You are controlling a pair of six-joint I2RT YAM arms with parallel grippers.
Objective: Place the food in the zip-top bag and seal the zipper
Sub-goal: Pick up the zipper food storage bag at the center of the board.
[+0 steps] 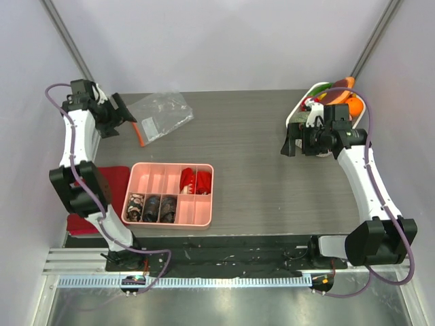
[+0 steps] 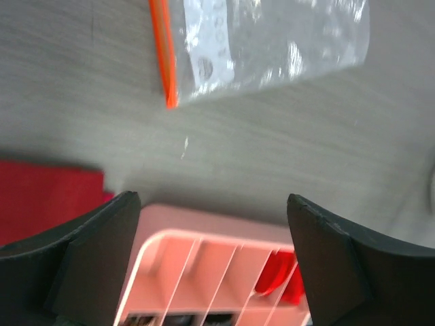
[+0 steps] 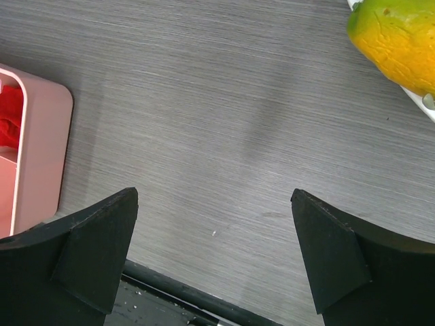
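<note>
The clear zip-top bag (image 1: 162, 114) lies flat at the back left of the table, and its orange-red zipper (image 1: 138, 132) faces the left arm. In the left wrist view the bag (image 2: 272, 41) and zipper (image 2: 164, 54) are at the top. My left gripper (image 1: 124, 117) is open and empty, above the table just left of the bag. The food (image 1: 336, 95), orange, green and red toy pieces, sits in a white basket (image 1: 297, 112) at the back right. A yellow-green fruit (image 3: 397, 41) shows in the right wrist view. My right gripper (image 1: 290, 144) is open and empty, just in front of the basket.
A pink compartment tray (image 1: 204, 216) stands at the front left, with dark round lumps and red crinkled pieces in it. It also shows in the left wrist view (image 2: 197, 234) and the right wrist view (image 3: 44, 149). A red cloth (image 1: 117, 178) lies left of the tray.
</note>
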